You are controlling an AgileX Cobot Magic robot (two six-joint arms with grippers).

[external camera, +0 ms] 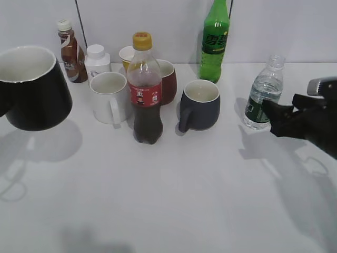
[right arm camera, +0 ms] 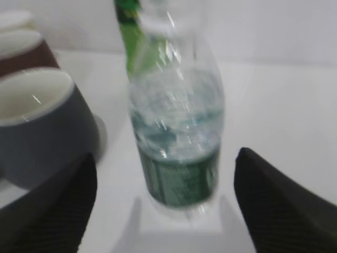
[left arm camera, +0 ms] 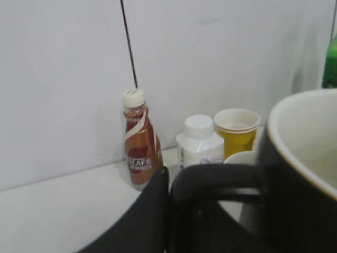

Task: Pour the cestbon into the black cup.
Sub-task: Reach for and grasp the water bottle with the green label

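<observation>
White desk (external camera: 174, 200) and wall: your left gripper (left arm camera: 174, 211) seems clamped on the black cup's (external camera: 31, 87) handle at the left edge, though the view is tight. Your right gripper (right arm camera: 166, 205) gapes just short of the cestbon (external camera: 263, 95), right of frame; centre on its label, then close.

I see bare table (external camera: 174, 200) in front; the grey-blue mug (external camera: 199, 104) and cola bottle (external camera: 145, 89) crowd the way between cestbon (external camera: 263, 95) and black cup (external camera: 32, 87).
</observation>
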